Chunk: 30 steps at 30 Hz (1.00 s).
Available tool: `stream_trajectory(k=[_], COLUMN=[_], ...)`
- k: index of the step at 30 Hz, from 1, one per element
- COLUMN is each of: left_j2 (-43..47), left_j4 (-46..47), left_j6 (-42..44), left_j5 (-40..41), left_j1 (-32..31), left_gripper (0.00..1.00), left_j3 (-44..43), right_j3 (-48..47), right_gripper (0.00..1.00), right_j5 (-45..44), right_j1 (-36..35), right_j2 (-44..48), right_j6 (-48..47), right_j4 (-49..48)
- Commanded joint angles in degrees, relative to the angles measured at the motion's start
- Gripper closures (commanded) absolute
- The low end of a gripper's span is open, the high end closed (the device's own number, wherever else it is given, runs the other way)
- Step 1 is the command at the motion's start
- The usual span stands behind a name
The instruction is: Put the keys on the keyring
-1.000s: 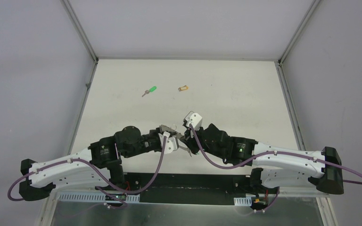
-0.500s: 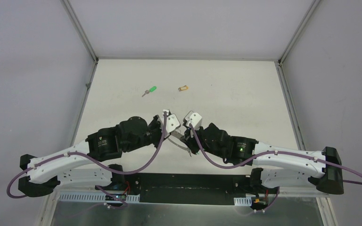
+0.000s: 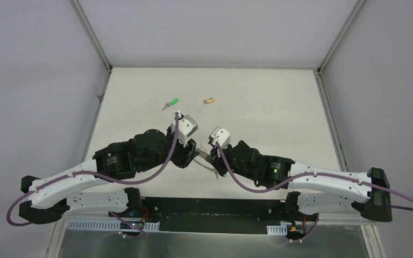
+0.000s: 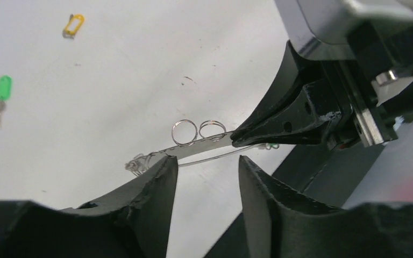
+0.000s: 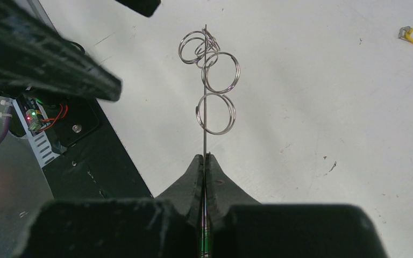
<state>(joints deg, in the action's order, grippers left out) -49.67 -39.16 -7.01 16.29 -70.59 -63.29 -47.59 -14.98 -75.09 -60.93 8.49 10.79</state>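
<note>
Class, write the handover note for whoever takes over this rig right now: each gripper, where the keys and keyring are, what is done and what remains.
Left gripper: jaws open, holding nothing, right by the keyring.
Right gripper: shut on the keyring, holding it out toward the left gripper.
Green key and yellow key: loose on the table, beyond both arms.
Done: keyring gripped.
Left: pick up each key and thread it on; neither is on yet.
</note>
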Motion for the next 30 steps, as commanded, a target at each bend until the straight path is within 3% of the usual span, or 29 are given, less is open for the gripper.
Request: stream_trajectory(k=[1,9,18,26,30], left_j2=[1.77,-1.14,-5.72,-3.63,-3.98], left_j4=[-0.20,-3.12,-6.41,-7.18,-7.14], left_j6=[-15.53,-43.05,-52.28,-66.31,-68.15], left_j5=[4.24,6.34,1.76,4.79,3.83], left_j1=[-0.61,-0.52,0.69,2.00,3.56], left_gripper=[0.50,0.56,0.59,0.74,0.71], left_j3=[-0.47,-0.09,-3.65,0.70,0.78], right_j3=[-3.14,-3.04,-2.44,-2.45,-2.37], right_gripper=[1.00,1.00,1.00,1.00,1.00], right_j5=[-0.22,-0.13,-0.55,-0.49,-0.64], right_j1=[0.05,0.12,0.07,0.06,0.10], right_j2=[0.56,0.58,1.25,1.07,1.12], right_j6=[-0.67,-0.51,-0.07,0.06,0.12], right_j4=[-2.59,-2.61,-2.10,-2.00,-2.01])
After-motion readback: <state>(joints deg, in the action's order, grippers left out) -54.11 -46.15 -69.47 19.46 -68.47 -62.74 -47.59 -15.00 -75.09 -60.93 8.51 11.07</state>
